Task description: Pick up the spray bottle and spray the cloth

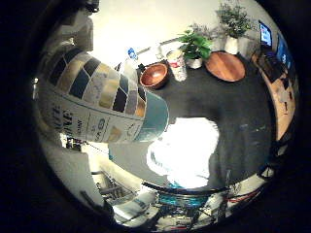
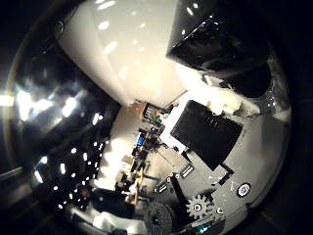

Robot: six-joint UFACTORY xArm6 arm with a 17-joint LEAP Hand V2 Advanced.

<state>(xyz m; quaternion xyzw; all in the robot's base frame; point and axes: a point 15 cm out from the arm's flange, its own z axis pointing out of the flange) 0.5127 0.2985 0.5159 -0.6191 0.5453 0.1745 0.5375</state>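
While the hand hangs above the dark worktop, one spray bottle sits hard against the palm, filling much of the little-finger view. It is a rounded plastic body wrapped in a label of small blue, tan and grey tiles, with a teal band at one end. Whether the fingers are curled round it I cannot tell; only white and black parts and a small gear show in the thumb view, close to the bottle's pale, glossy side.

Below lies one white cloth, soft and rumpled, bunched up on the worktop. Further back stand one wooden bowl, round and smooth, with nothing visible in it; one can, upright just beside the bowl; one flat round wooden board; and two leafy plants, a green one in a small white pot near the can and a greyer one in a white pot behind the board. A small clear bottle with a blue cap stands near the bowl.
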